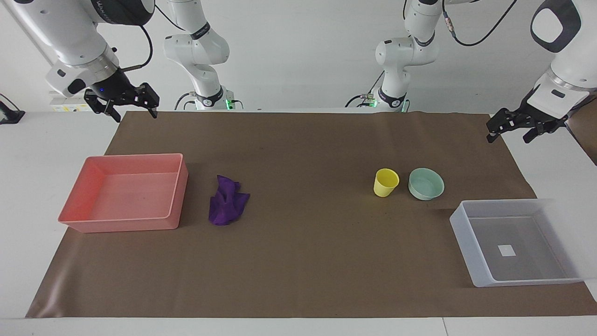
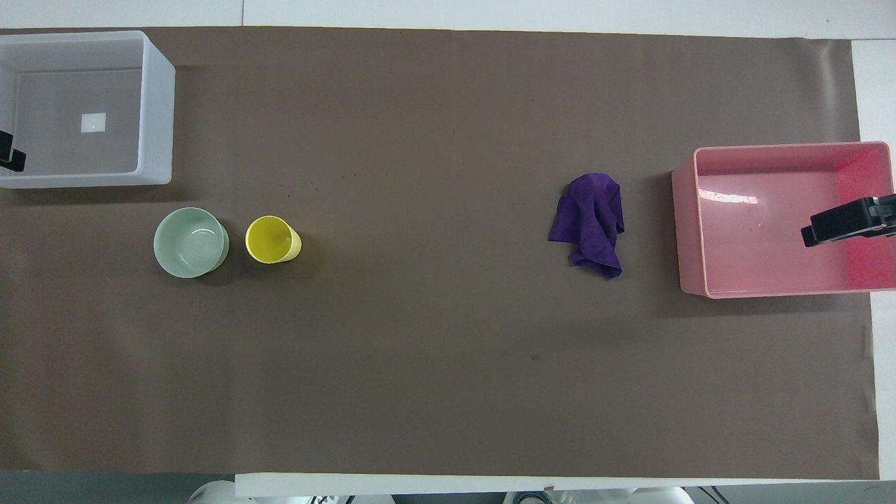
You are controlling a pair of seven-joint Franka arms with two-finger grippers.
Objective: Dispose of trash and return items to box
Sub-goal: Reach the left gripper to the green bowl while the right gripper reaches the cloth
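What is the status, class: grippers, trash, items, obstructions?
Left gripper and right gripper open, raised, waiting. Purple cloth beside pink tray; yellow cup, green bowl near clear bin. Nothing blocking.

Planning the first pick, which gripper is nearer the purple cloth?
Right. The right gripper hangs by the pink tray beside the cloth; the left gripper waits near the clear box.

From overhead, only a black tip of the left gripper (image 2: 10, 155) pokes in at the picture's edge, beside the translucent whitish-grey rectangular plastic bin (image 2: 157, 112), whose own corner is cut off there. The right gripper (image 2: 850, 220) shows just one dark finger over the salmon-pink rectangular plastic tray (image 2: 689, 231), which also runs past the edge.
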